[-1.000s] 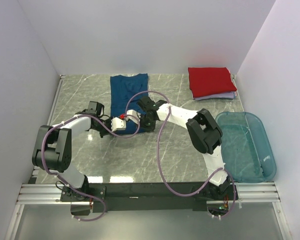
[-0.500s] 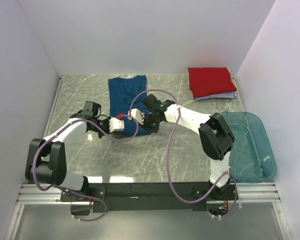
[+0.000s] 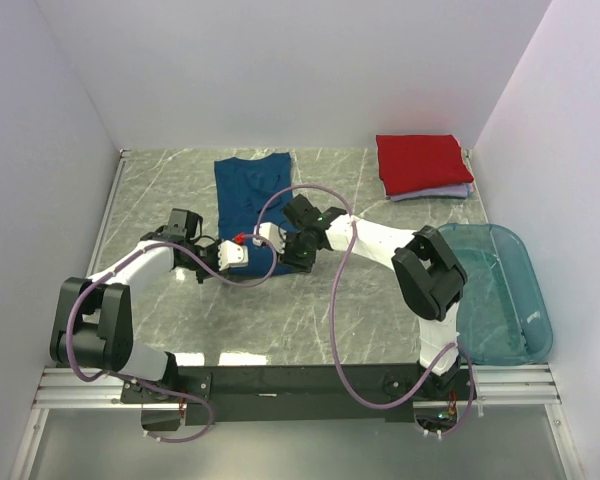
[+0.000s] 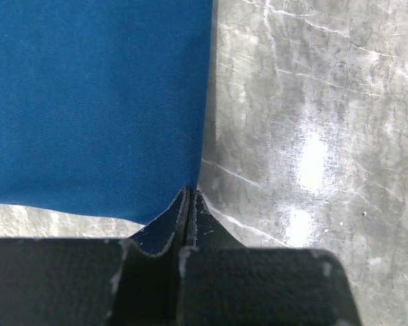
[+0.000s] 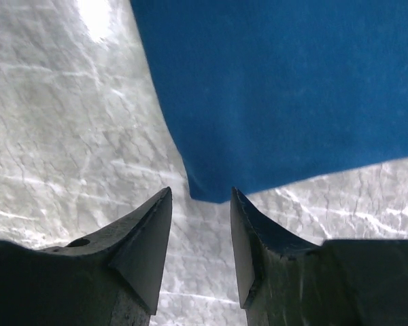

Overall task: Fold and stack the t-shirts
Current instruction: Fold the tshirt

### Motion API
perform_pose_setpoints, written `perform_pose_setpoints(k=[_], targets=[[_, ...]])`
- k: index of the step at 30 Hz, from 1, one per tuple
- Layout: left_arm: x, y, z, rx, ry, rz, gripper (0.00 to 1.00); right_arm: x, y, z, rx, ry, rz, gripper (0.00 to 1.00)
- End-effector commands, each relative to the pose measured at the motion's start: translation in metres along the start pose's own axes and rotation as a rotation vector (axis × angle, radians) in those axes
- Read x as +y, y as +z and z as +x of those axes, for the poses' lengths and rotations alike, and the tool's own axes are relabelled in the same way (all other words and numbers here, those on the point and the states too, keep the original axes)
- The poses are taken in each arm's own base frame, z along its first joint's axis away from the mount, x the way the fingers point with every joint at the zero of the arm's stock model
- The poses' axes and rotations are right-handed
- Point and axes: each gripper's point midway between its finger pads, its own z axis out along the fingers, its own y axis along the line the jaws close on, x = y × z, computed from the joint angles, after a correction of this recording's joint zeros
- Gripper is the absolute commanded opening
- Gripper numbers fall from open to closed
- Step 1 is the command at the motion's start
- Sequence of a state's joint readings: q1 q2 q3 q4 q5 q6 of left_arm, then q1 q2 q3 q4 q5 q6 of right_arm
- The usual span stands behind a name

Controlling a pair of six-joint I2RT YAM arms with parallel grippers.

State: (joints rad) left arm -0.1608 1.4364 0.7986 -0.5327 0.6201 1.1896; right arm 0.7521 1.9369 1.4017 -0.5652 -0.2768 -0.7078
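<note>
The dark blue tee [image 3: 248, 185] lies flat on the table [image 3: 150, 190], upper middle of the top view; I judge it limp and light, sure to sag unless held by both hem corners. My left gripper [image 4: 190, 204] is clenched on one corner, my right gripper [image 5: 200, 195] released, the other corner just between its tips

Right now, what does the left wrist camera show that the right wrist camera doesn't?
Only the left wrist view: the left gripper shut, pinching a corner of the dark blue t-shirt. Only the right wrist view: the right gripper open, its fingers apart, with another corner of the shirt lying just ahead of the gap, not pinched. Both: the blue cloth lying flat on the grey marbled table.
</note>
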Motion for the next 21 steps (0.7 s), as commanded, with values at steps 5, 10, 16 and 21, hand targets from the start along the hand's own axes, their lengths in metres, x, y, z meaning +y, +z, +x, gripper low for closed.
perform_pose_setpoints(k=[5, 10, 16, 21], targets=[[-0.005, 0.002, -0.002, -0.015, -0.008, 0.01, 0.01, 0.009, 0.023, -0.001, 0.024, -0.077, -0.021, 0.45], [-0.006, 0.0, -0.004, -0.02, -0.006, 0.015, 0.01, 0.008, 0.034, 0.006, 0.083, -0.066, -0.029, 0.33], [-0.011, -0.01, -0.017, -0.054, 0.007, 0.017, 0.01, 0.015, 0.019, 0.005, 0.078, -0.022, -0.05, 0.0], [-0.018, -0.027, -0.033, -0.084, 0.003, 0.016, 0.01, 0.029, -0.026, -0.014, -0.01, 0.038, -0.064, 0.0]])
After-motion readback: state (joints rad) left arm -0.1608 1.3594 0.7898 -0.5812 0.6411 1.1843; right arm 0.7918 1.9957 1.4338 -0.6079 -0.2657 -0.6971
